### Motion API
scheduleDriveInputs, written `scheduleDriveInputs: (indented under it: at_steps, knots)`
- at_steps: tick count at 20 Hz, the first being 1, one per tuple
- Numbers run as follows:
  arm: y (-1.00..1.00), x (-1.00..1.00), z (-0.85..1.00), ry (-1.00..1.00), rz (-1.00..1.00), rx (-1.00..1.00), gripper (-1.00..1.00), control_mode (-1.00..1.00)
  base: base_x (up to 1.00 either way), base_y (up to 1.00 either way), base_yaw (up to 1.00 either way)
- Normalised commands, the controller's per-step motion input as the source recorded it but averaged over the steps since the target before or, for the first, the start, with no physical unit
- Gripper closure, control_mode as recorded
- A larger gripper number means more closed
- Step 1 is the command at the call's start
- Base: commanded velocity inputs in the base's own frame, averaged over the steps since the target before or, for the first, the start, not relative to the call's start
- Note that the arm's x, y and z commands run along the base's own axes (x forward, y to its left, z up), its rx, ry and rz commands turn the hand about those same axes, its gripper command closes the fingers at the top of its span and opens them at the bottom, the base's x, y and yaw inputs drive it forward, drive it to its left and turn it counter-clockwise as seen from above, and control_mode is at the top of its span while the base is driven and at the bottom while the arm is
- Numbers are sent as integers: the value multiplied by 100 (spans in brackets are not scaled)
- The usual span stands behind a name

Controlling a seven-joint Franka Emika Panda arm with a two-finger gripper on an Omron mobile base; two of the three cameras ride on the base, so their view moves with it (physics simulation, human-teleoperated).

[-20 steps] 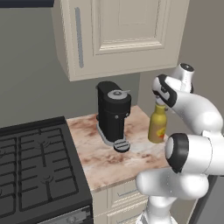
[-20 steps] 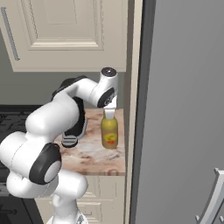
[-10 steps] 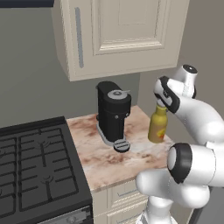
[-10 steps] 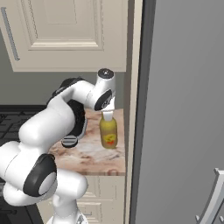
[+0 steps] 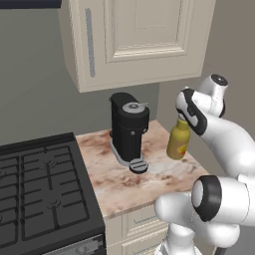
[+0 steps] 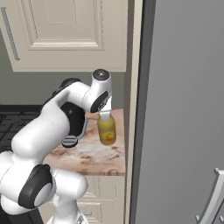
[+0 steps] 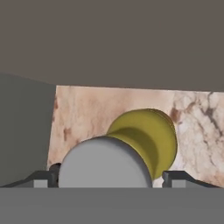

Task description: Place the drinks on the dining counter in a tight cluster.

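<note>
Stove on the far left, then the small marble counter with the black coffee machine standing on it. Right of the machine is the amber bottle — tilted a little and just off that counter near its right edge, hard by the grey panel. The gripper hangs directly above its cap, fingers closed on the neck, holding it.

kitchen: stove; wall cabinets
</note>
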Motion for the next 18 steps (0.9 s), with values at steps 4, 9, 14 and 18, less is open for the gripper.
scheduleDriveInputs:
  at_steps: [4,9,14,18]
  knots:
    - [5,-11,28,0,0,0,100,-100,0,0,0]
    - [3,-34,18,0,0,4,100,-100,0,0,0]
    - [2,-41,2,1,-2,7,100,-100,0,0,0]
    - [0,-26,3,0,-1,0,100,-100,0,0,0]
